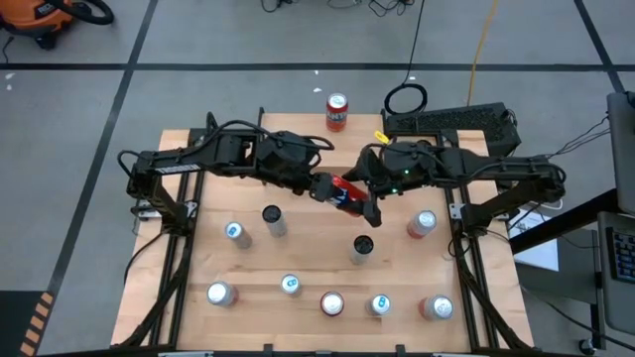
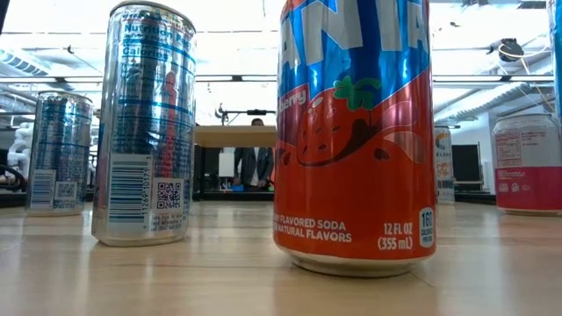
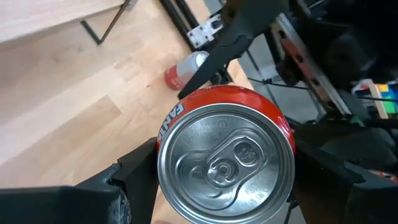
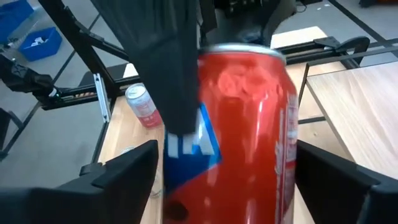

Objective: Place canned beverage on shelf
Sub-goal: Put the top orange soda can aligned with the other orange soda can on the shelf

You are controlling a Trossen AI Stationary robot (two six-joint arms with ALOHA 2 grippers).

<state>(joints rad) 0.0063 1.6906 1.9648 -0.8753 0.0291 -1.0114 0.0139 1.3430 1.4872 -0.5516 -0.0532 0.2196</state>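
Mid-table, your left gripper (image 1: 324, 188) grasps the red Fanta can (image 1: 346, 193) above the tabletop (image 1: 298, 260), its fingers (image 3: 134, 180) pressed to the sides. Just right, your right gripper (image 1: 369, 208) straddles that can, fingers (image 4: 124, 171) spread, not touching.

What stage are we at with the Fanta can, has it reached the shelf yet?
Done: the Fanta can is up off the table, gripped by the left claw. In hand: a mid-air handover, with the right claw open and its fingers either side of the can, not touching it. Left: the right claw grips, the left lets go, and the can goes onto the shelf.
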